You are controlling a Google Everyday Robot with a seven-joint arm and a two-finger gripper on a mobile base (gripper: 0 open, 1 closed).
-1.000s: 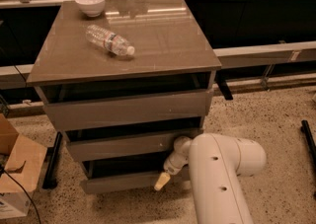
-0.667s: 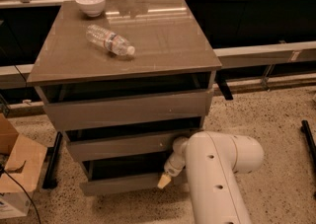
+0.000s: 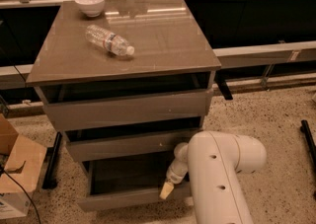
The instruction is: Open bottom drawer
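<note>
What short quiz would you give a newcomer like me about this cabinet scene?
1. How many things rest on the cabinet top?
2. True or false: the bottom drawer is partly open.
3. The pincer is: A touching the cabinet top; B at the bottom drawer's front, right of middle; C nowhere in view.
Key: 1 two, the bowl and the lying bottle; 2 true; 3 B.

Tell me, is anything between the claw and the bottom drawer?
Nothing. In the camera view, the claw hangs right at the bottom drawer, by the right end of its front panel's top edge, with no gap showing between them.
</note>
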